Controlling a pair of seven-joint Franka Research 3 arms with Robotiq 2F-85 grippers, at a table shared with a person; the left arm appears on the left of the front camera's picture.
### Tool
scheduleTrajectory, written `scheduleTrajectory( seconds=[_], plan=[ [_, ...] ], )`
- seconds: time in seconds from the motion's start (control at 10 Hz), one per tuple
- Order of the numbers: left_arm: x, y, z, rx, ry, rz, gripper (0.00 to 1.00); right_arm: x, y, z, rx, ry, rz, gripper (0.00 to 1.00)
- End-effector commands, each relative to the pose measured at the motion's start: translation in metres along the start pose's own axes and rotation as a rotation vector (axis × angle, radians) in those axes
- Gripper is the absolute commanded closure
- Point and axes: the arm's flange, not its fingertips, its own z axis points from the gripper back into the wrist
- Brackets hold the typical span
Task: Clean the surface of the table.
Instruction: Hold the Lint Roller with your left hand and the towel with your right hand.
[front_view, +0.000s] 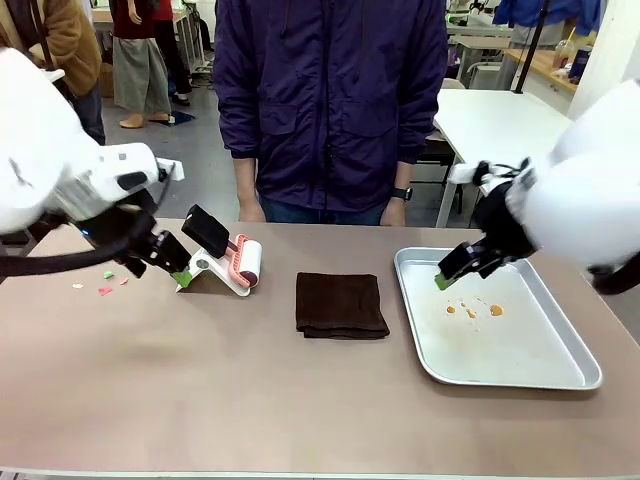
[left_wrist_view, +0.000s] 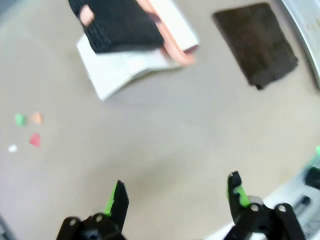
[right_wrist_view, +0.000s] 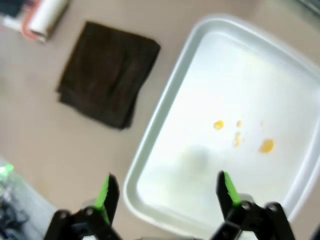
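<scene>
The tan-brown table (front_view: 200, 380) carries a few small coloured scraps (front_view: 104, 284) at its left. A lint roller (front_view: 236, 262) with a black handle, pink frame and white roll rests on a white stand. My left gripper (front_view: 160, 270) hovers open just left of the roller. In the left wrist view its fingers (left_wrist_view: 118, 199) are spread over bare table (left_wrist_view: 165, 145), with the roller (left_wrist_view: 127, 35) and scraps (left_wrist_view: 27, 131) ahead. My right gripper (front_view: 452, 272) hangs open over the tray's near-left part (right_wrist_view: 167, 190).
A folded dark brown cloth (front_view: 340, 304) lies mid-table. A silver tray (front_view: 520, 365) at the right holds small orange spots (front_view: 472, 311). A person in a dark jacket (front_view: 330, 110) stands at the far edge.
</scene>
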Motion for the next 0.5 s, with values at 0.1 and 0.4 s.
scheduleTrajectory(
  seconds=[0.1, 0.4],
  plan=[
    [-0.005, 0.049, 0.058, -0.283, -0.1, 0.115, 0.0, -0.025, -0.035, 0.06, 0.306, -0.044, -0.172, 0.0],
    [-0.05, 0.127, 0.095, -0.595, -0.259, 0.213, 0.0, -0.069, -0.098, 0.079, 0.597, -0.107, -0.396, 0.0]
  ],
)
